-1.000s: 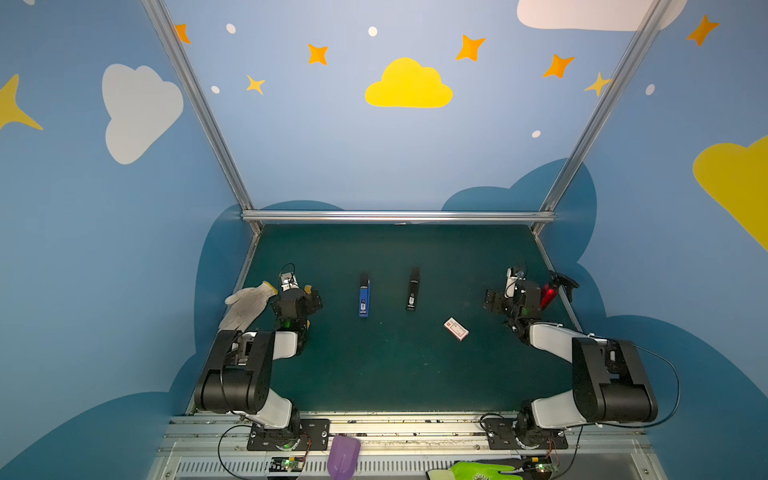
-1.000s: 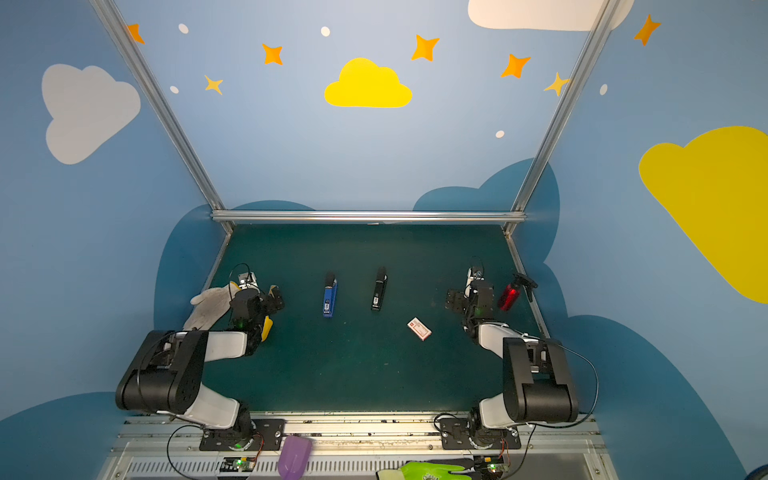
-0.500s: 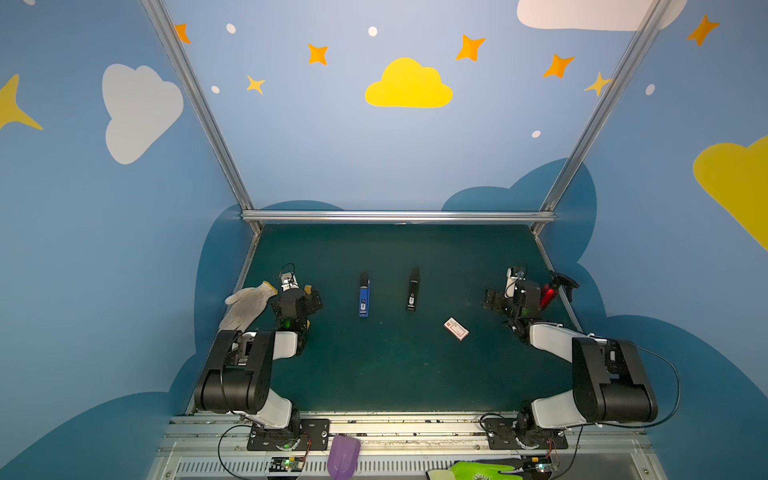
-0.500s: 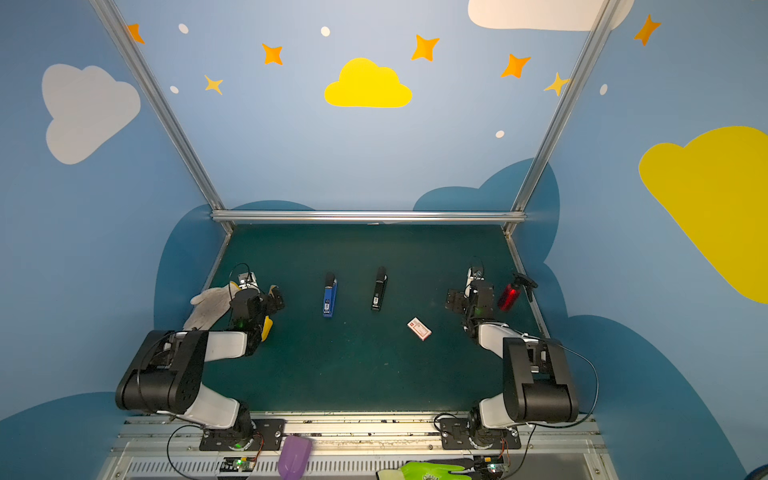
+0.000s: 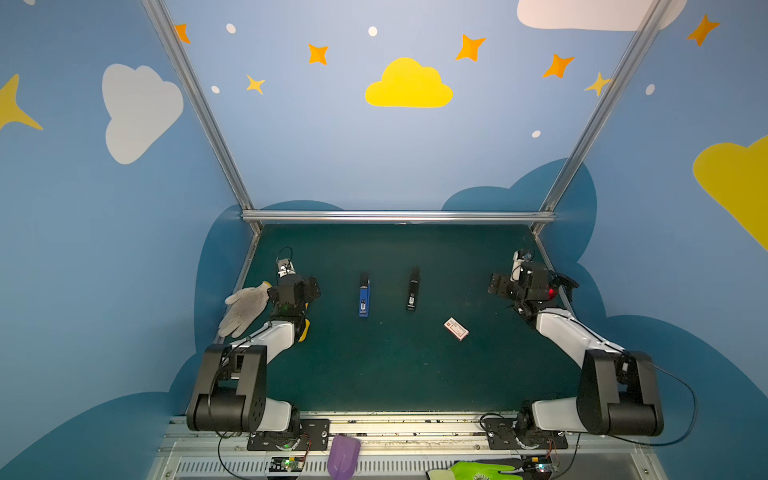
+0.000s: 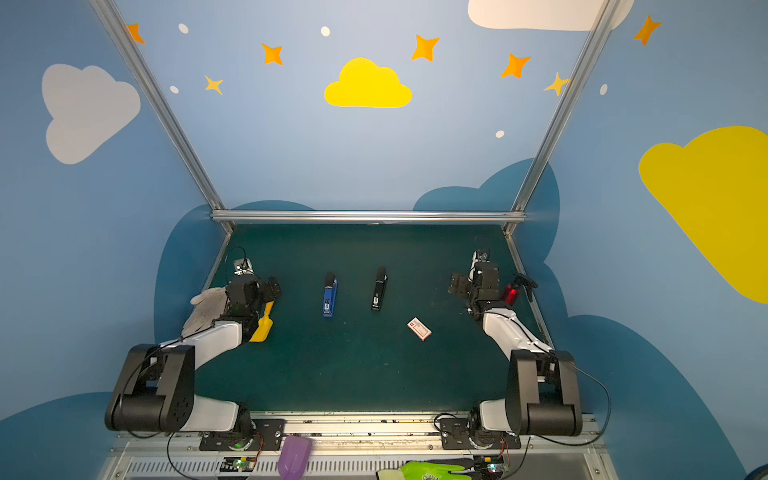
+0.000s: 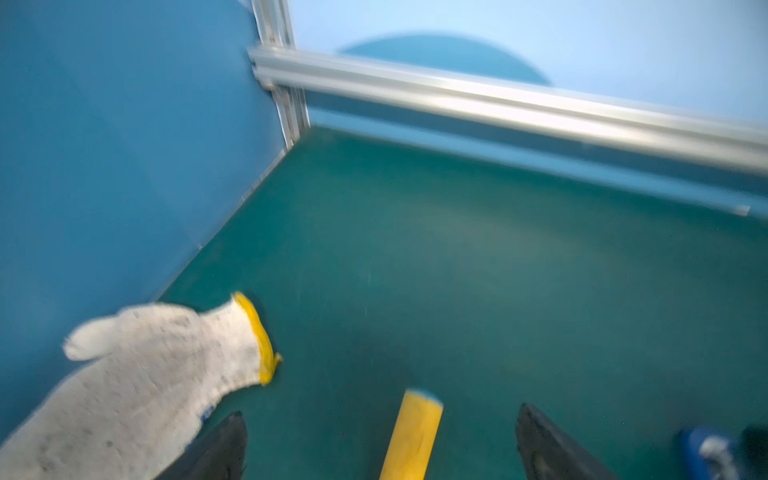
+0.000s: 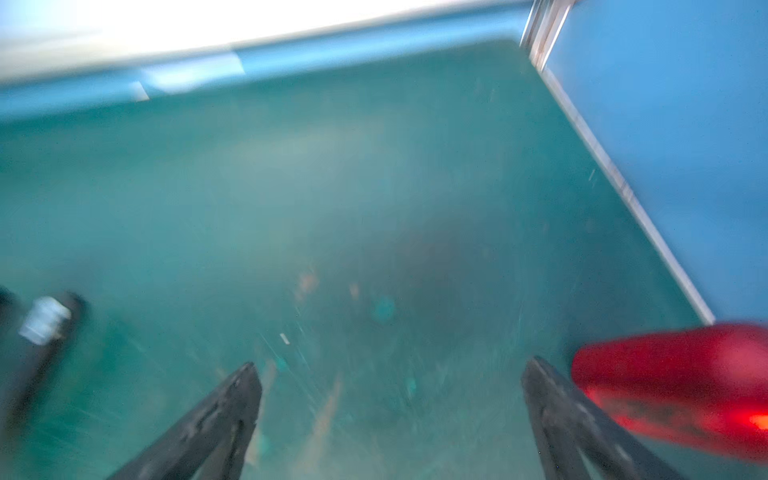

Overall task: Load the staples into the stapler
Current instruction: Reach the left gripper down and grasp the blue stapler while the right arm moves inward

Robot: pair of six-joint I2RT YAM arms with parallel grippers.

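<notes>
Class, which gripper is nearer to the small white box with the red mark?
Right. The right gripper is right of and behind the small white box; the left gripper is far left of it, beyond the blue stapler and black stapler.

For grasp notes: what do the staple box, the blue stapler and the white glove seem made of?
Staple box: probably thin cardboard, matte white with a red printed mark.
Blue stapler: likely plastic, smooth blue body, black end; too small to confirm.
Glove: knitted fabric, speckled off-white, yellow hemmed cuff.
</notes>
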